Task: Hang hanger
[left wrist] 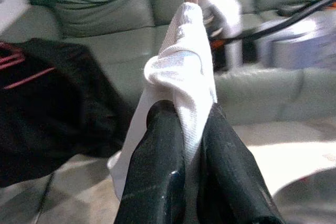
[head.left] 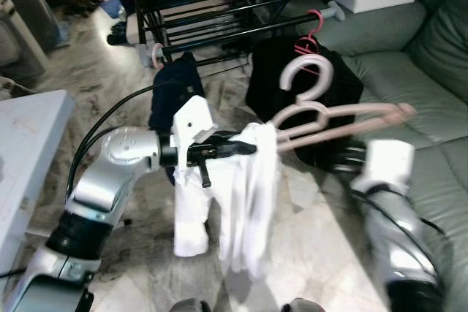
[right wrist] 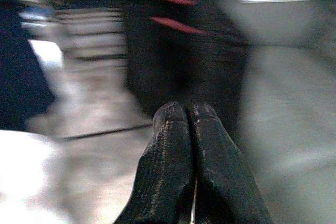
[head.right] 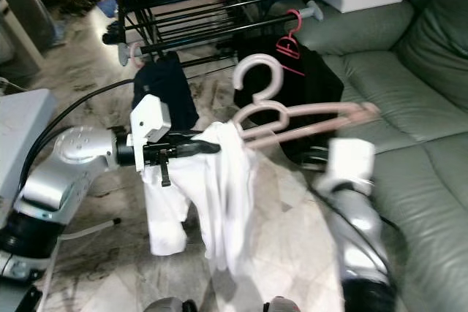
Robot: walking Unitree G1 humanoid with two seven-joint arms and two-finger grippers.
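Above floor, left pincer (head.left: 248,148) clamps white garment (head.left: 241,202); pink hanger (head.left: 322,111) beside.

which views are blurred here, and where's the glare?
Eye views: right arm and the pink hanger smeared with motion blur; left gripper and white garment sharp; floor glare near the garment. Left wrist view: sharp on the fingers, background soft. Right wrist view: background blurred, fingers sharp.
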